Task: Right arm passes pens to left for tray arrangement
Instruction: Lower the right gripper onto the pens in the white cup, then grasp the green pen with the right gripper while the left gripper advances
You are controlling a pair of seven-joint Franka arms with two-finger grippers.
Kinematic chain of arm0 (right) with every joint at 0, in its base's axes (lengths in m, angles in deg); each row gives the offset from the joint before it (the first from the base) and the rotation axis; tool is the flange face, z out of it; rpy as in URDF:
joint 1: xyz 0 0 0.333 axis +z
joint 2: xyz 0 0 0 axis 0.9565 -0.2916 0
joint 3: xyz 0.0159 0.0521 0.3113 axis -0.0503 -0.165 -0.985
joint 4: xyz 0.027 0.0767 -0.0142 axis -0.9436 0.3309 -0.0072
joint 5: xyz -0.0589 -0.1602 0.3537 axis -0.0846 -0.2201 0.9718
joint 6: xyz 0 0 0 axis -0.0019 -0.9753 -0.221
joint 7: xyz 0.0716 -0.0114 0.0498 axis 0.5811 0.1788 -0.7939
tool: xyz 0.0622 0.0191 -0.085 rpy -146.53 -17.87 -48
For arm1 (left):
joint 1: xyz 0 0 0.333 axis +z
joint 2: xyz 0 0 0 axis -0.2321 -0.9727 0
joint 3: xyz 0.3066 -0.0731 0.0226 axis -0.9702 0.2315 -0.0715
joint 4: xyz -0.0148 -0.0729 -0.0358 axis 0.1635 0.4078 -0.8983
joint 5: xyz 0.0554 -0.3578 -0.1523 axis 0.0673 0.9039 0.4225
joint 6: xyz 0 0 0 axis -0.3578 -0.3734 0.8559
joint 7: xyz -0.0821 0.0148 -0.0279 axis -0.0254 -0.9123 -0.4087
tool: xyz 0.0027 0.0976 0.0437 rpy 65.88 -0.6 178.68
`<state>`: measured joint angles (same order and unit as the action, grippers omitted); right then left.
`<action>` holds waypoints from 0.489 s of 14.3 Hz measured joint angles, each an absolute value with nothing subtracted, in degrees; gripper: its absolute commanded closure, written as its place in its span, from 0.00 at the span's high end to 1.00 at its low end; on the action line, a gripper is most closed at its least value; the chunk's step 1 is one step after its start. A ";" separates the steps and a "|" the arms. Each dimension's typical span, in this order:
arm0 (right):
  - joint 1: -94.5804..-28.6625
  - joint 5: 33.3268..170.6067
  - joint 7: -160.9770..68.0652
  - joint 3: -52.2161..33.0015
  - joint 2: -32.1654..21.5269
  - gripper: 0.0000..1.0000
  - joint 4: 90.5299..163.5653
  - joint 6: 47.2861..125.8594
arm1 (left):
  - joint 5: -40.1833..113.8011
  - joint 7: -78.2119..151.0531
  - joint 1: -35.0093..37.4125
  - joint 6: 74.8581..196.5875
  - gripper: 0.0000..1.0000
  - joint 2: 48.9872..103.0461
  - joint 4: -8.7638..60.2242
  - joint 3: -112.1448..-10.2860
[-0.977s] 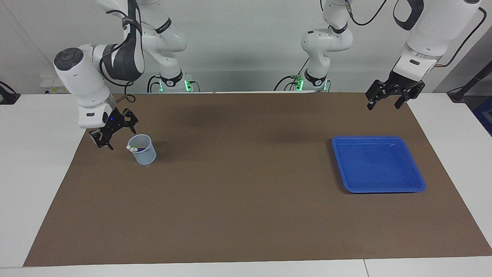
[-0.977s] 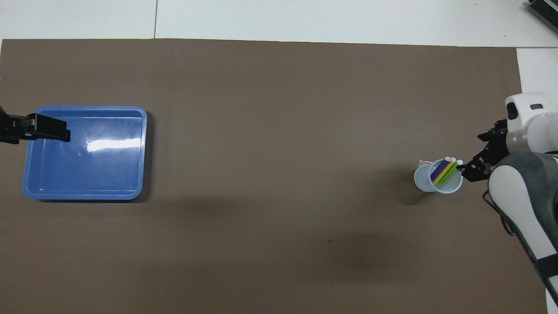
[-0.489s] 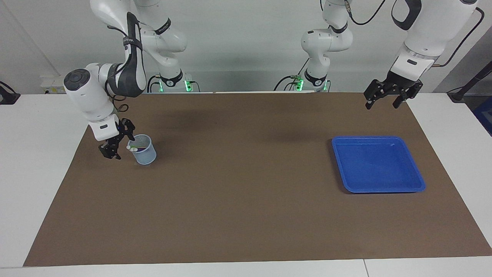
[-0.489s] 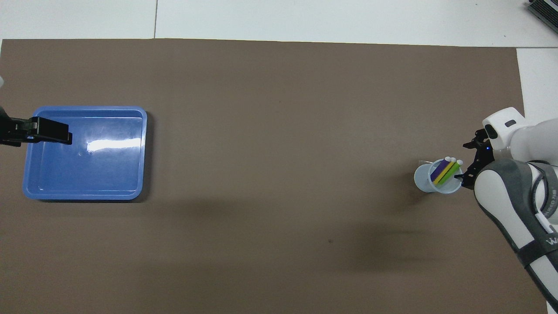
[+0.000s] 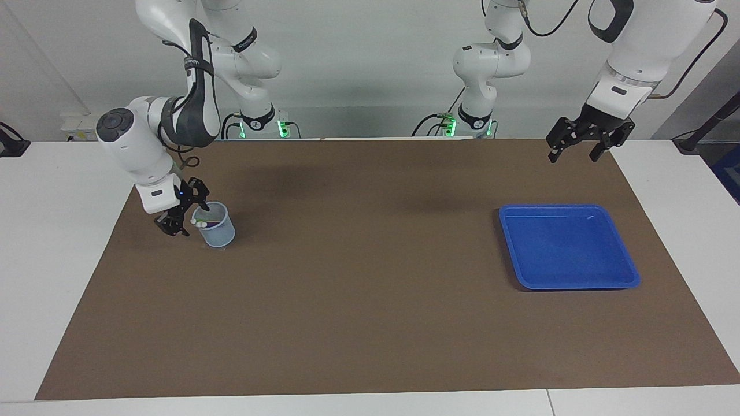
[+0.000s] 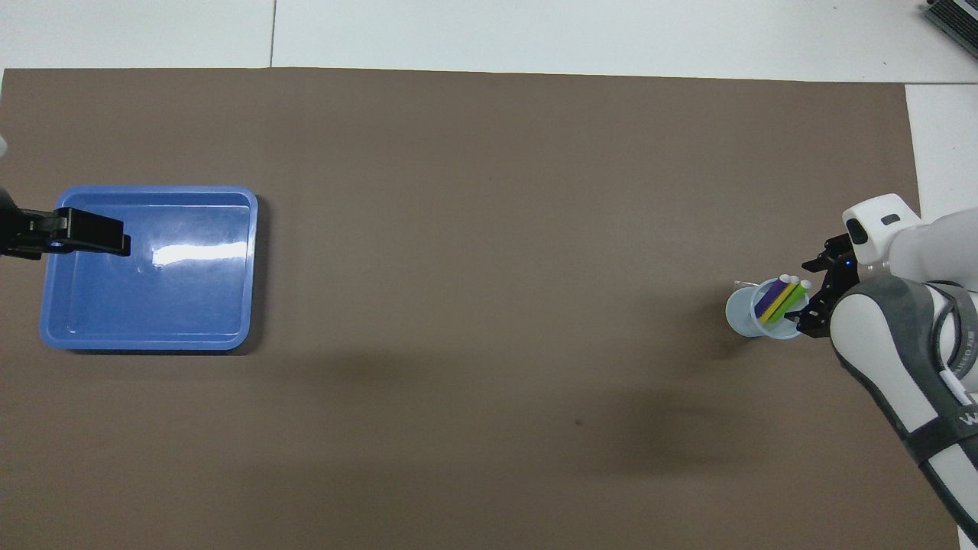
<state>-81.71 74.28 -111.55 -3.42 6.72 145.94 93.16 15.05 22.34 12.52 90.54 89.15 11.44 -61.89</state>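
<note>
The right hand (image 5: 184, 212) is low beside the cup (image 5: 215, 226), at the pens (image 6: 781, 298), fingers apart, holding nothing. This looks like the first grab; next it must close on one pen and lift. The pens lean toward one o'clock in the top view; the front view hides their colors. The left hand (image 5: 583, 140) waits open above the worktop, near the empty tray (image 5: 627, 271)

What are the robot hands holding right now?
Nothing yet. The right gripper is at the cup of pens; the left gripper hangs empty.
</note>
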 measured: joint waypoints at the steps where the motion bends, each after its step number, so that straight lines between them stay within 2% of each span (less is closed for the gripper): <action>1: -81.71 74.35 -111.42 -3.44 6.72 0.79 145.94 93.13 | 17.34 22.36 12.52 90.48 1.00 89.82 12.91 -61.98; 3: -81.71 74.37 -111.21 -3.43 6.72 0.71 145.92 92.86 | 20.54 22.36 12.51 90.83 1.00 91.66 16.93 -62.14; 7: -81.71 74.39 -111.13 -3.43 6.73 0.64 145.41 91.72 | 22.98 25.61 11.16 91.71 1.00 94.70 22.35 -61.96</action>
<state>-81.71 74.39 -111.13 -3.43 6.73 145.41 91.72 22.98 25.61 11.16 91.71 94.70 22.35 -61.96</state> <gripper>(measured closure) 0.313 0.000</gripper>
